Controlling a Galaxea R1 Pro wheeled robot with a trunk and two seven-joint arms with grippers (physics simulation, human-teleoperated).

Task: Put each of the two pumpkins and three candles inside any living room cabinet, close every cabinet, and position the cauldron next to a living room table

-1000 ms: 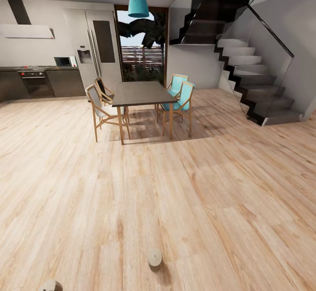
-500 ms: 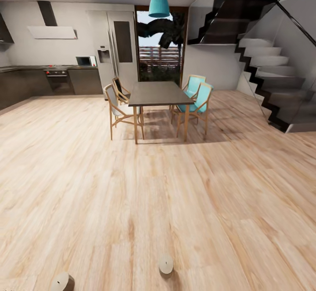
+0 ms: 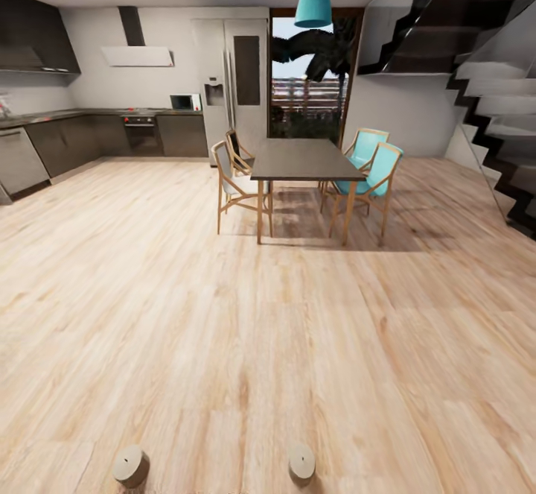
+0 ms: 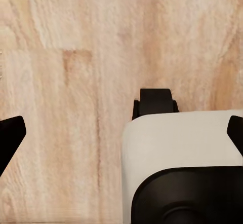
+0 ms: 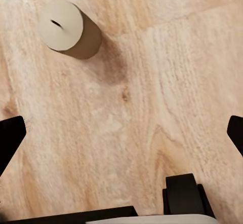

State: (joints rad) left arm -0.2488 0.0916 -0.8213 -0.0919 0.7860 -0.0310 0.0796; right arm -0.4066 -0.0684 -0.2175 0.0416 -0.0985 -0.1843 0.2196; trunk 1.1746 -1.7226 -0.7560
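Note:
Two squat cream-beige candles stand on the wooden floor close in front of me in the head view, one at the lower left [image 3: 130, 466] and one at the lower middle [image 3: 301, 463]. The right wrist view has one candle [image 5: 68, 30] upright on the planks, well clear of my right gripper [image 5: 121, 133], whose black fingertips [image 5: 10, 135] stand wide apart with nothing between them. My left gripper [image 4: 121, 133] is open too, hanging over bare floor and my own white-and-black base [image 4: 177, 158]. The pumpkins, cabinet, cauldron and low table are out of view.
A dark dining table [image 3: 305, 160] with wooden and teal chairs stands mid-room ahead. Kitchen counters [image 3: 45, 144] run along the left wall, with a fridge [image 3: 234, 84] behind. A staircase [image 3: 499, 144] rises at the right. Open wooden floor stretches between me and the furniture.
The head camera has swung left, so the whole scene has shifted right. The left candle has come fully into view; the candles themselves have not moved.

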